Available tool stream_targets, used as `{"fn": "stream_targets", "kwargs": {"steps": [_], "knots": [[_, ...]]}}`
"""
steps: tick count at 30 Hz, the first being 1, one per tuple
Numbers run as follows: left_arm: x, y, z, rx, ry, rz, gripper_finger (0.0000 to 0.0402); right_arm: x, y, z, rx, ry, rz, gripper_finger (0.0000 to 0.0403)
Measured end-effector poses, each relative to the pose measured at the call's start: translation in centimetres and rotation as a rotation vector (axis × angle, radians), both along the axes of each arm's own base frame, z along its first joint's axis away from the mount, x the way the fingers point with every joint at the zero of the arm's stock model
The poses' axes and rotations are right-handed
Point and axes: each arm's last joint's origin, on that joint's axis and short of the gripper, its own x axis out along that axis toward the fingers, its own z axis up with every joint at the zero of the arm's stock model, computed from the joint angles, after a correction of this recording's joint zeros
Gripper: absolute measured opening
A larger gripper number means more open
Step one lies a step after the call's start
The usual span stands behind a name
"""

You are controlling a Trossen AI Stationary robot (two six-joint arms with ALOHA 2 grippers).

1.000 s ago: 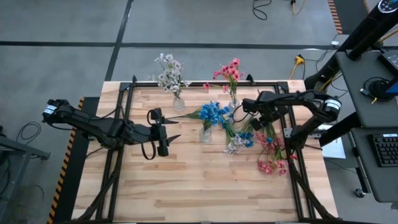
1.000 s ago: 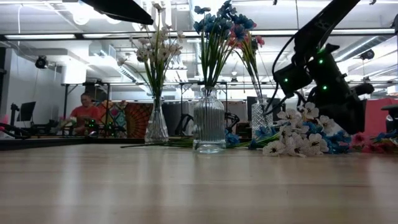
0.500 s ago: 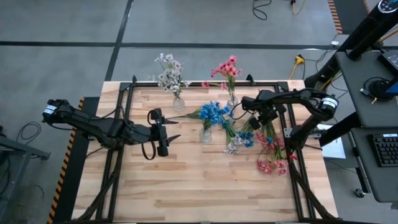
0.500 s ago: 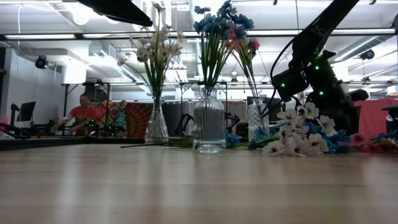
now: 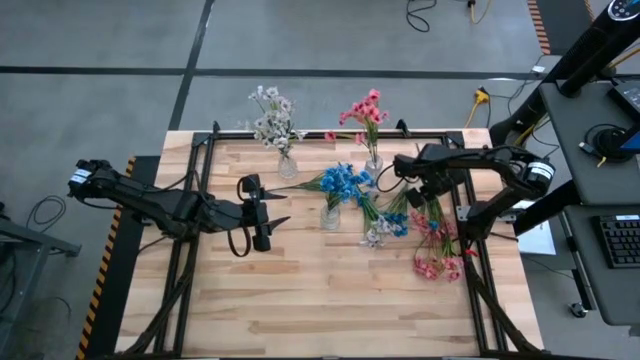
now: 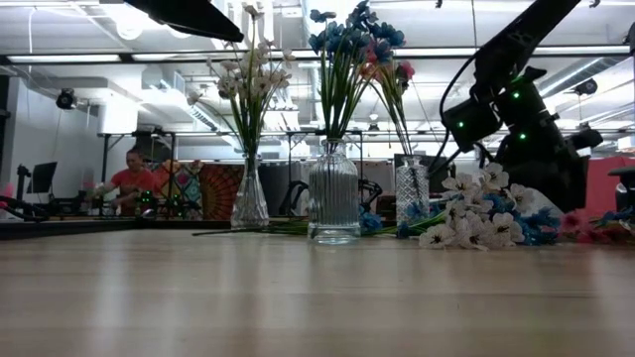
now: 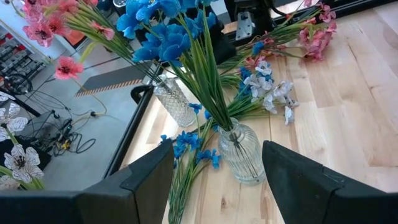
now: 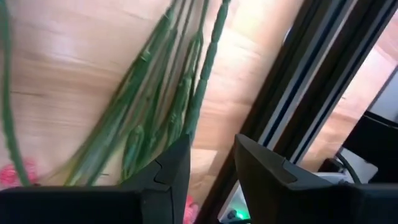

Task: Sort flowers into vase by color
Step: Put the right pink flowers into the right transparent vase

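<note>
Three glass vases stand upright at the table's far middle. One (image 5: 287, 166) holds white flowers, one (image 5: 330, 215) blue and one (image 5: 375, 165) pink. Loose sprays lie flat on the wood at the right: white and blue blossoms (image 5: 380, 228), pink ones (image 5: 438, 262), and their green stems (image 8: 180, 106). A blue spray (image 7: 186, 149) lies behind the blue vase. My right gripper (image 5: 411, 198) points steeply down over those stems, open; the stems pass beside one finger (image 8: 168, 171), and wood shows through the gap. My left gripper (image 5: 280, 208) waits open, left of the blue vase.
Black metal frame rails (image 5: 470, 230) run along the table's edges, one close beside my right gripper (image 8: 323, 81). Desks and cables stand beyond the right edge. A person (image 6: 134, 178) sits in the room behind the table.
</note>
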Motion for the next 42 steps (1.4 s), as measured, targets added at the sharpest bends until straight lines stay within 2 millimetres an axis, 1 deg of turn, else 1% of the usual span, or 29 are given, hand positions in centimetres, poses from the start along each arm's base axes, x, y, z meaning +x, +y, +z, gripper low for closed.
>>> {"fn": "stream_targets", "kwargs": {"steps": [10,15,21,28,32,37,42], "knots": [[0.0,0.0,-0.1,0.002,0.009,0.001,0.0227,-0.3,0.2,-1.1,-0.012,-0.022,-0.003,0.0118],[-0.1,0.0,-0.2,-0.004,0.014,0.004,0.0227,-0.8,0.6,-1.9,0.010,-0.016,-0.008,0.0107],[-0.1,0.0,-0.2,-0.007,0.015,0.005,0.0227,-1.0,0.7,-2.3,0.008,-0.020,-0.011,0.0079],[-0.1,0.0,-0.2,-0.014,0.012,0.008,0.0227,-0.7,0.5,-2.5,-0.007,-0.059,-0.006,0.0019],[-0.1,0.0,-0.2,-0.014,0.012,0.008,0.0227,-0.6,0.5,-2.5,-0.011,-0.061,-0.014,0.0016],[-0.1,0.0,-0.2,-0.014,0.012,0.008,0.0227,-0.6,0.5,-1.6,-0.032,-0.100,-0.032,0.0015],[-0.1,0.0,-0.2,-0.017,0.010,0.010,0.0227,-0.7,0.7,0.7,-0.086,-0.171,-0.055,0.0014]]}}
